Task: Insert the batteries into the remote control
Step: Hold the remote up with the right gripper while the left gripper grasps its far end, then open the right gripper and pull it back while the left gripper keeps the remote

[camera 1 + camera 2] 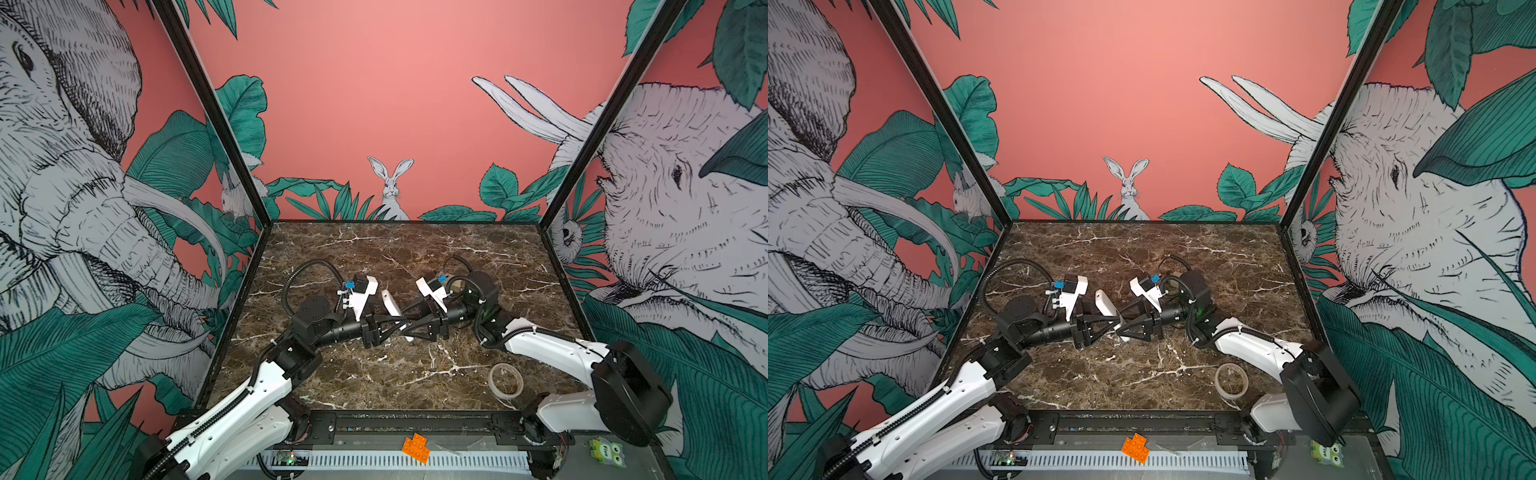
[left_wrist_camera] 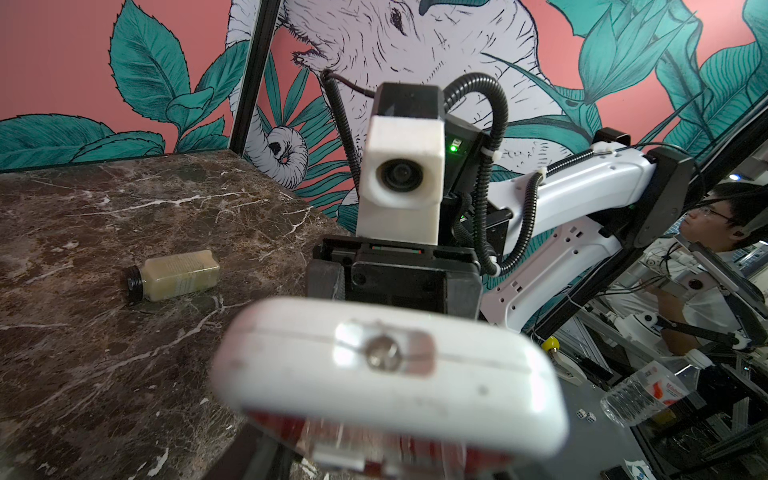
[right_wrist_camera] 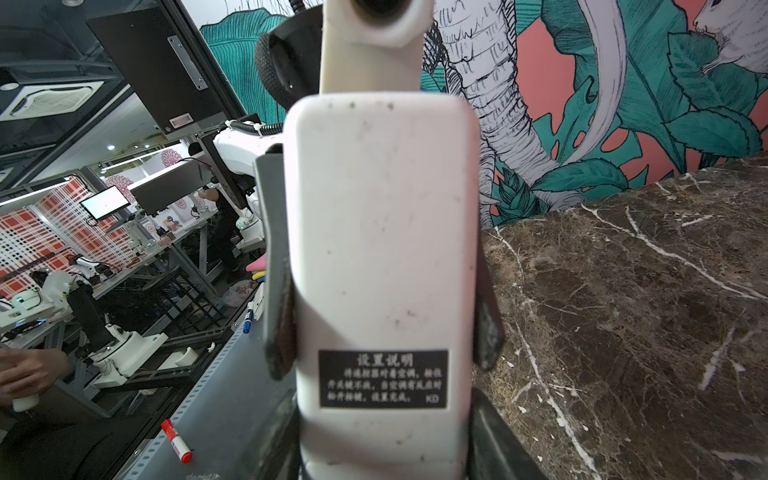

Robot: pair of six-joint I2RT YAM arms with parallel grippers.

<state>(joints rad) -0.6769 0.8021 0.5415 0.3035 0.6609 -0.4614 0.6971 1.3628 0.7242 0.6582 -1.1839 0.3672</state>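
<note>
Remote control [image 1: 390,305]: hanging over the middle of the table [image 1: 395,249], between the left gripper [image 1: 399,323] coming in from the left and the right gripper [image 1: 411,329] coming in from the right.
Tape roll [image 1: 505,380]: lying on the table at front right, beside the right arm.
Bottle [image 2: 176,274]: lying on its side on the table, well apart from the remote control.
Toy brick [image 1: 415,448]: sitting on the ledge before the table.

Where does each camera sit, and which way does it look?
Both top views: high at the front, looking down on the table; both arms show, meeting at the remote control.
Left wrist: on the left arm, facing the right arm past the remote control's tip; a bottle lies beyond.
Right wrist: on the right arm, facing the remote control's labelled back, clamped by the left end effector.
Shared: all show the remote control.
</note>
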